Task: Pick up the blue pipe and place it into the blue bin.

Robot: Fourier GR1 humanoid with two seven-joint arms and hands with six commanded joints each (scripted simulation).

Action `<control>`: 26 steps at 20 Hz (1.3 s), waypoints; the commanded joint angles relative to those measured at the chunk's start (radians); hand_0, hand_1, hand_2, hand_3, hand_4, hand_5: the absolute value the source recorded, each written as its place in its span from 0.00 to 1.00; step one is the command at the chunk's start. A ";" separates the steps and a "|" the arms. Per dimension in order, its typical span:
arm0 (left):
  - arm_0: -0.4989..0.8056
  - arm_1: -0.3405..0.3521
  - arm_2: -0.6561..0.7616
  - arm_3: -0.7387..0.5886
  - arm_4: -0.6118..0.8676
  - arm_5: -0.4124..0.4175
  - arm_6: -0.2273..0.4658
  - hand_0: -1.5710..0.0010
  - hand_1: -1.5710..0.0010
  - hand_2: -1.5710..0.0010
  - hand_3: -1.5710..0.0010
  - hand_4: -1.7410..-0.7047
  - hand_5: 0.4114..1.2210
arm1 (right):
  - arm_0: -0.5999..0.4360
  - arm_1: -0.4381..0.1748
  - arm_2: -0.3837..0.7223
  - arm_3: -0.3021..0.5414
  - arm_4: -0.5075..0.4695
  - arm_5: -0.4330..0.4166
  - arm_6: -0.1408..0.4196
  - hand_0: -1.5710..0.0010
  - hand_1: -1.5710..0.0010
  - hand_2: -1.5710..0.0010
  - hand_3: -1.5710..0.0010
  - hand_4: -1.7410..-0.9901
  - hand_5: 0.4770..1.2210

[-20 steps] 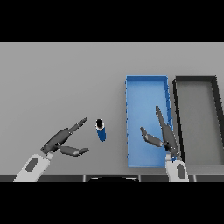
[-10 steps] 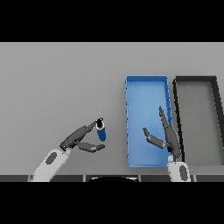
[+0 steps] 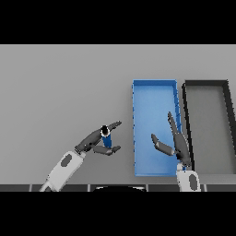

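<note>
The left hand [image 3: 94,141] has advanced to the blue pipe [image 3: 107,138]; its fingers now bracket the upright pipe without closing. The right hand [image 3: 177,144] remains spread above the blue bin [image 3: 152,99].

A black bin [image 3: 227,92] (long, with a grey floor) sits at the right of the grey table [image 3: 60,92].

Pipe [image 3: 107,138] left of the bin [image 3: 154,86], second bin [image 3: 206,83] just right, not quite touching.
</note>
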 commanded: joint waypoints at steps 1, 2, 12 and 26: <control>0.000 -0.007 0.003 -0.006 0.006 0.004 -0.009 0.98 0.91 0.86 0.93 0.43 0.25 | 0.008 0.001 0.006 -0.003 0.003 0.003 -0.013 1.00 1.00 1.00 1.00 0.73 0.17; -0.007 -0.019 0.007 -0.001 0.008 0.015 0.002 0.94 0.83 0.77 0.86 0.41 0.30 | -0.001 0.001 -0.001 0.001 -0.010 0.008 -0.002 1.00 1.00 1.00 1.00 0.72 0.17; 0.024 -0.058 -0.044 -0.005 -0.026 0.048 -0.089 0.11 0.10 0.09 0.14 0.06 0.92 | -0.001 0.001 -0.001 0.005 -0.013 0.010 -0.007 1.00 1.00 1.00 1.00 0.73 0.17; -0.032 -0.067 -0.066 -0.264 0.023 0.078 0.065 0.01 0.00 0.00 0.05 0.00 1.00 | -0.003 -0.015 -0.018 0.013 0.000 -0.002 -0.050 1.00 1.00 1.00 1.00 0.81 0.17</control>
